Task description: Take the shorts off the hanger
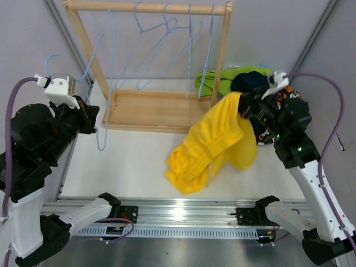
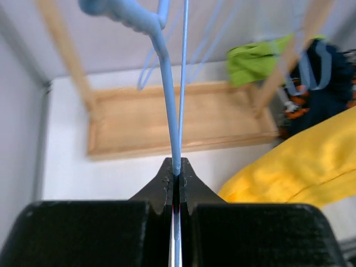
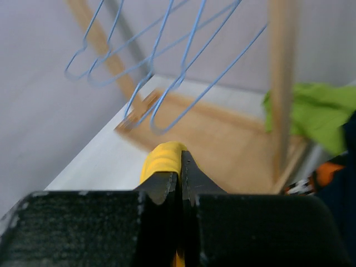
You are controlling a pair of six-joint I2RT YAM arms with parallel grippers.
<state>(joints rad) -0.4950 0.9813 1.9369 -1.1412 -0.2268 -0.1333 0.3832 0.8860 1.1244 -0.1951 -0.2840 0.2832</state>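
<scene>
The yellow shorts (image 1: 214,144) hang from my right gripper (image 1: 243,109), which is shut on a fold of their fabric (image 3: 164,158); their lower end hangs in the air above the white table. My left gripper (image 1: 92,120) is at the left, off the rack, shut on the thin wire of a bare blue hanger (image 2: 167,94). That hanger (image 1: 102,142) is well apart from the yellow shorts. Lime green shorts (image 1: 219,79), navy shorts (image 1: 249,81) and orange-black-white patterned shorts (image 1: 290,95) lie piled at the back right, behind my right arm.
A wooden rack (image 1: 147,108) with a tray base stands at the back. Several bare blue hangers (image 1: 167,39) hang from its top bar. A rack post (image 1: 222,55) stands close to my right gripper. The grey wall is at the left.
</scene>
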